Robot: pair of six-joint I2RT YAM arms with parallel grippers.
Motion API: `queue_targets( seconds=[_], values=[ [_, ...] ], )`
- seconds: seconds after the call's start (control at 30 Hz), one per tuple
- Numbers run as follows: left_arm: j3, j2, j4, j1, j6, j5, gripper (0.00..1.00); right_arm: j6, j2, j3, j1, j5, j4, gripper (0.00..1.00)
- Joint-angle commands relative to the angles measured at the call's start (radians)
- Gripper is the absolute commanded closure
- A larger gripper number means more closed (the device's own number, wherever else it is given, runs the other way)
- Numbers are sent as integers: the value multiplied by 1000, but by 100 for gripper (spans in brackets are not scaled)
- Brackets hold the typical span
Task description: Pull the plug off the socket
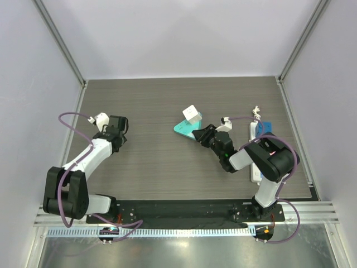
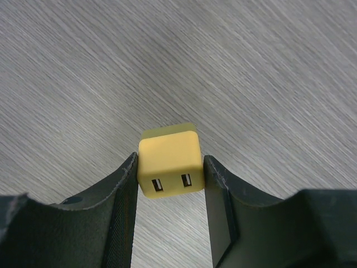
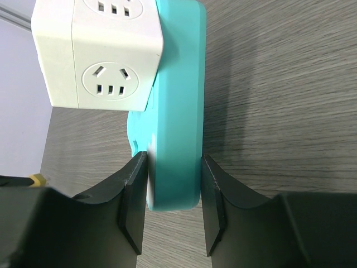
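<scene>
A long white power strip (image 1: 254, 134) with a blue outlet showing lies at the right edge of the table, mostly hidden under my right arm. My left gripper (image 1: 120, 126) is far to the left. In its wrist view it (image 2: 170, 167) is shut on a small yellow plug cube (image 2: 169, 156) with two USB slots, held just above the wood table. My right gripper (image 1: 199, 134) sits mid-table. Its fingers (image 3: 173, 164) are closed on the edge of the teal triangular socket (image 3: 177, 106), which has a white cube adapter (image 3: 103, 56) plugged into it.
The teal socket (image 1: 183, 128) and white cube (image 1: 191, 113) are at mid-table. The strip's short white cord (image 1: 256, 113) lies at its far end. Grey walls and metal posts ring the dark wood table (image 1: 156, 106).
</scene>
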Motion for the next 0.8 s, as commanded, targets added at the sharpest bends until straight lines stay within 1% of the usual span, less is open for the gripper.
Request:
queue_targets(
  seconds=[0.0, 0.03, 0.13, 0.17, 0.2, 0.27, 0.3, 0.37, 0.47, 0.53, 0.6, 0.63, 0.67, 0.7, 0.73, 0.77],
  values=[
    [-24, 19, 111, 8, -9, -63, 89, -60, 28, -13, -3, -11, -27, 99],
    [-36, 24, 128, 8, -12, -63, 88, -57, 31, -13, -4, -17, -27, 99],
    [-39, 42, 128, 10, -9, -49, 81, -56, 33, -17, -8, -19, -21, 99],
    [-39, 44, 117, 10, -14, -48, 62, -54, 33, -17, -11, -22, -19, 99],
    [-39, 42, 111, 10, -17, -48, 45, -54, 33, -17, -11, -23, -18, 99],
    [-42, 28, 90, 10, -32, -57, 20, -56, 33, -14, -12, -26, -22, 99],
    [-41, 19, 76, 10, -38, -60, 16, -56, 34, -13, -12, -28, -24, 99],
    [-27, -10, 34, 10, -38, -49, 11, -52, 41, -13, -14, -34, -21, 99],
    [8, -50, -31, 10, -26, -8, 11, -48, 42, -11, -15, -41, -15, 99],
    [27, -74, -47, 8, -18, 72, 11, -49, 42, -5, -15, -46, -19, 99],
    [50, -110, -15, 10, 14, 168, 11, -48, 47, -5, -15, -54, -19, 99],
    [56, -119, 8, 10, 25, 315, 12, -45, 50, -5, -17, -55, -18, 99],
    [62, -133, 30, 10, 31, 390, 12, -43, 51, -5, -15, -57, -15, 99],
    [65, -134, 94, 10, 32, 476, 11, -39, 54, -5, -15, -63, -13, 99],
    [62, -137, 131, 7, 23, 609, 11, -39, 53, -3, -17, -66, -10, 99],
    [62, -128, 164, 2, 6, 659, 8, -42, 56, -2, -15, -66, -13, 99]
  ],
)
